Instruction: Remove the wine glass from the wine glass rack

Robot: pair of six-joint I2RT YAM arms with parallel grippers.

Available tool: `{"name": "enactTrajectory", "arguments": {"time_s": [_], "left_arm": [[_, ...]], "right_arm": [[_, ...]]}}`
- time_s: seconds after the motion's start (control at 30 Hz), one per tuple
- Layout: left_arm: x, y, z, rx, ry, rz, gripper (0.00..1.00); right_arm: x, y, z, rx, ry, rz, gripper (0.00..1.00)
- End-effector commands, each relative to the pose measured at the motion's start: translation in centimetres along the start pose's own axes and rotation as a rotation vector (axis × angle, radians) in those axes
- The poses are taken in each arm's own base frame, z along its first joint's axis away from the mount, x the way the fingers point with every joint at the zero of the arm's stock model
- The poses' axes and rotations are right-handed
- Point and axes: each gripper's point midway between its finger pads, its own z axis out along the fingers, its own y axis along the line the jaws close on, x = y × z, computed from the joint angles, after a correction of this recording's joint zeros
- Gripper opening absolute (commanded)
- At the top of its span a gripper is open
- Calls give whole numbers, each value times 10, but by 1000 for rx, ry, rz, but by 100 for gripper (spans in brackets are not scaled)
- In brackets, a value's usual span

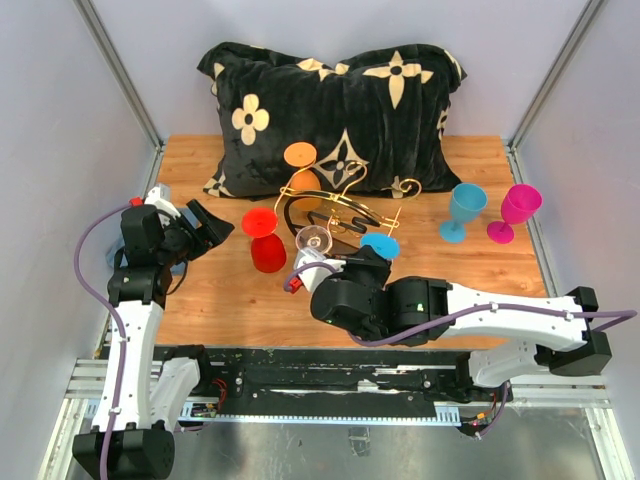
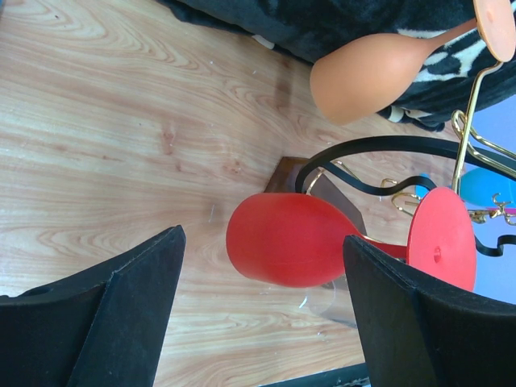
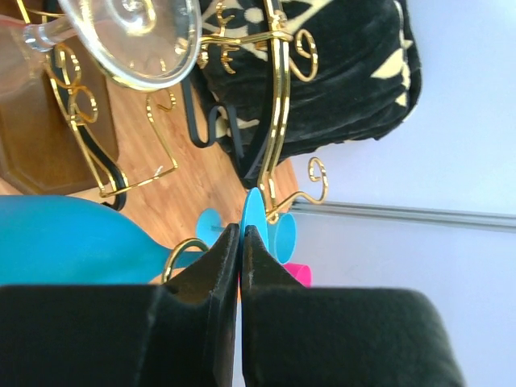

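The wine glass rack [image 1: 340, 200] of gold wire and black rails stands mid-table. A blue wine glass [image 3: 72, 242] hangs from it upside down. My right gripper [image 3: 242, 230] is shut on the thin edge of that glass's blue foot [image 1: 380, 245], and from above the right gripper [image 1: 365, 255] sits at the rack's front right. Red [image 1: 266, 245], clear [image 1: 313, 240] and orange [image 1: 300, 155] glasses also hang on the rack. My left gripper [image 1: 205, 228] is open just left of the red glass [image 2: 282, 242], holding nothing.
A blue glass [image 1: 463, 208] and a magenta glass [image 1: 517, 210] stand upright on the table at right. A black patterned pillow [image 1: 330, 100] lies along the back behind the rack. The rack's dark brown base [image 2: 290, 173] rests on the wood.
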Motion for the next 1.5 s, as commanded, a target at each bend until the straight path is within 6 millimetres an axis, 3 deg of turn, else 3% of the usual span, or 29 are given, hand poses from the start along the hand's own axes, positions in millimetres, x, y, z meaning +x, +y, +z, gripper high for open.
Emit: {"name": "enactTrajectory", "arguments": {"time_s": [0.0, 0.1, 0.33, 0.5, 0.73, 0.93, 1.13, 1.47], "left_arm": [[-9, -12, -9, 39, -29, 23, 85], [-9, -12, -9, 36, -34, 24, 85], [-13, -27, -13, 113, -53, 8, 85], [-13, -23, -14, 92, -53, 24, 85], [-9, -35, -12, 168, -35, 1, 85], [-6, -53, -15, 278, -30, -29, 85], [1, -59, -15, 342, -28, -64, 85], [1, -72, -17, 425, -11, -87, 66]], "right_arm": [[9, -34, -13, 130, 14, -2, 1], [11, -33, -20, 94, -8, 22, 1], [0, -10, -32, 17, -73, -2, 1], [17, -8, -34, 35, -18, -19, 1], [37, -30, -38, 157, 7, -14, 1], [22, -44, -34, 221, -80, 2, 1], [23, -59, -20, 237, -79, 29, 1], [14, -66, -8, 233, -104, 65, 1]]}}
